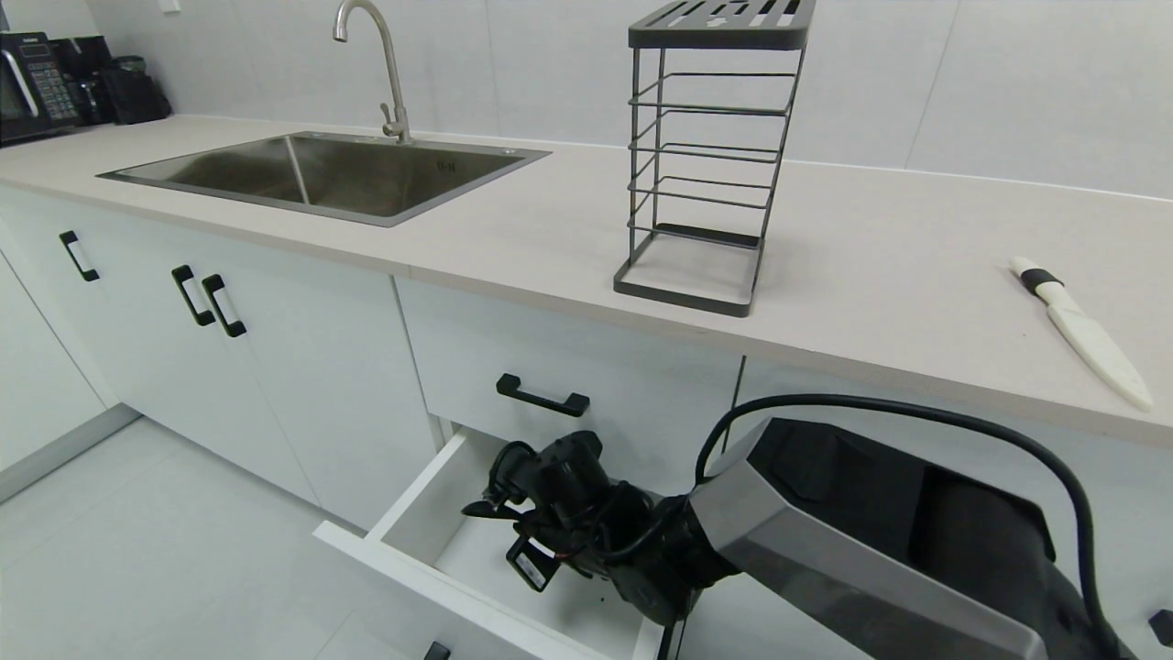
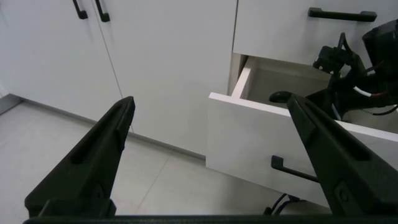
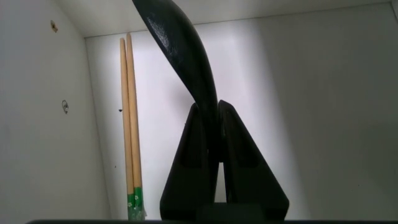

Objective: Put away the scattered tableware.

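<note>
Right pincer (image 3: pixel 211 127) clenched on the narrow neck of a black spoon (image 3: pixel 179 46), bowl end forward, inside the open drawer (image 1: pixel 414 513) below the bench (image 1: pixel 871 247). A pair of wooden chopsticks (image 3: pixel 128 118) lies along the drawer's front wall, just beside the spoon. Cannot tell whether the spoon touches the drawer floor. Left pincer (image 2: pixel 211 106) released, jaws wide, low before the cabinet doors, holding nothing. Spoon judged light, stiff and smooth, probably plastic; the thin handle could swivel between the pads, so a hold near the bowl suits. White knife (image 1: pixel 1081 332) on the bench, well apart to the right: light, blade possibly brittle; take by the black-banded handle end.
</note>
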